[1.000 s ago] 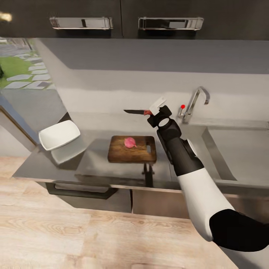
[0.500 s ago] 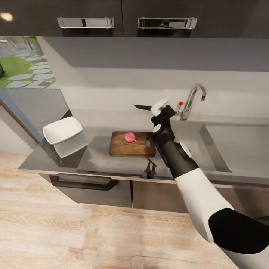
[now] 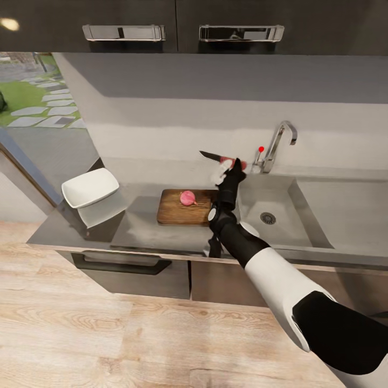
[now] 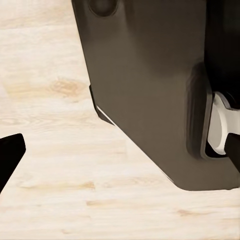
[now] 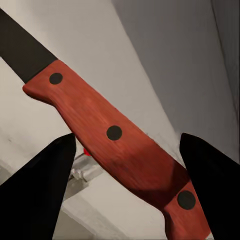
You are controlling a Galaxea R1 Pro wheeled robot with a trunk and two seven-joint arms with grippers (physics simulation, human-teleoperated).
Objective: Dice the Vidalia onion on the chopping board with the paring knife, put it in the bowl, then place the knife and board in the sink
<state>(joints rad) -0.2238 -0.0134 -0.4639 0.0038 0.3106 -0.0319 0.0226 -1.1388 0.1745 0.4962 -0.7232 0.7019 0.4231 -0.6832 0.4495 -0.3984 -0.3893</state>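
No text, label, brand, number or sign can be read on anything here.

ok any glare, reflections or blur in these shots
Head view: the glossy countertop mirrors the bowl, and a light glints on the upper cabinets. Right wrist view: the paring knife handle is sharp, the dark end effector fingers soft-edged. Left wrist view: the floor evenly lit.

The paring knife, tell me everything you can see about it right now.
The paring knife has a short dark pointed blade and a red-brown wood-look handle with three dark rivets. The right gripper holds it by the handle, in the air above the countertop, between the chopping board and the tap. The blade points left, tilted slightly upward, touching nothing else.
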